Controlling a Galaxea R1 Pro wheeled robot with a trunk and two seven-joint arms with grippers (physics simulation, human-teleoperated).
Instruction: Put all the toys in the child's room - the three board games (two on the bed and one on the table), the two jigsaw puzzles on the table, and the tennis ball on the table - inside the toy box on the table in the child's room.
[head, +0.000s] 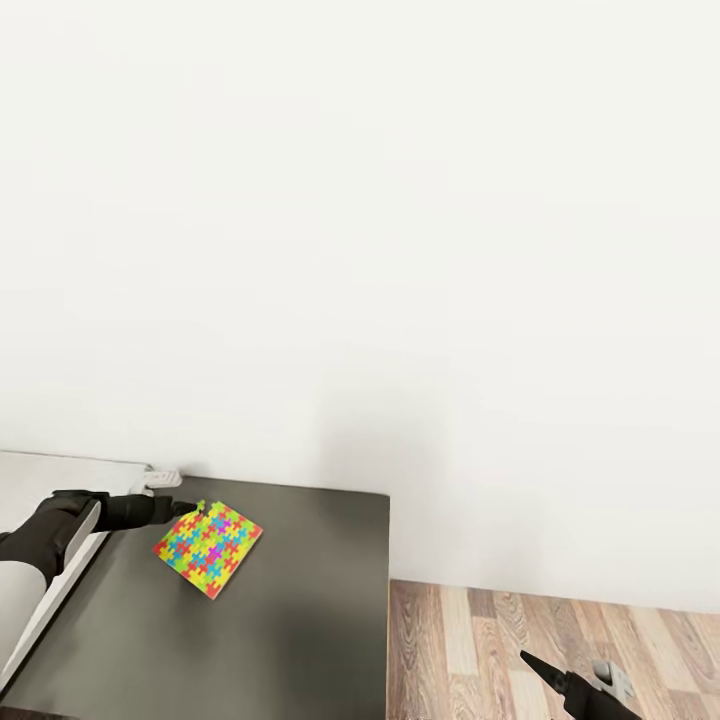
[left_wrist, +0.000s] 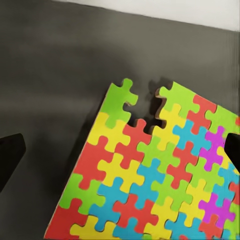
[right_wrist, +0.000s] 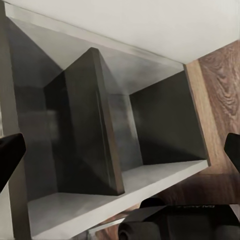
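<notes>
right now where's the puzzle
In the head view the puzzle lies flat on the dark table, low on the left near the wall, with the left tool at its far corner.

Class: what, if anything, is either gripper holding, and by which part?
Nothing. The left gripper hovers open at the jigsaw puzzle corner; the right gripper is empty over the floor.

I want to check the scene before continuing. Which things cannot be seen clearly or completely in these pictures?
- Jigsaw puzzle: cut off by the left wrist view's edges.
- Left gripper: in the head view the fingertips meet the puzzle's corner; a real grip cannot be told.
- Right gripper: cut off at the head view's lower edge.
- Shelf unit: cut off by the right wrist view's left and lower edges.
</notes>
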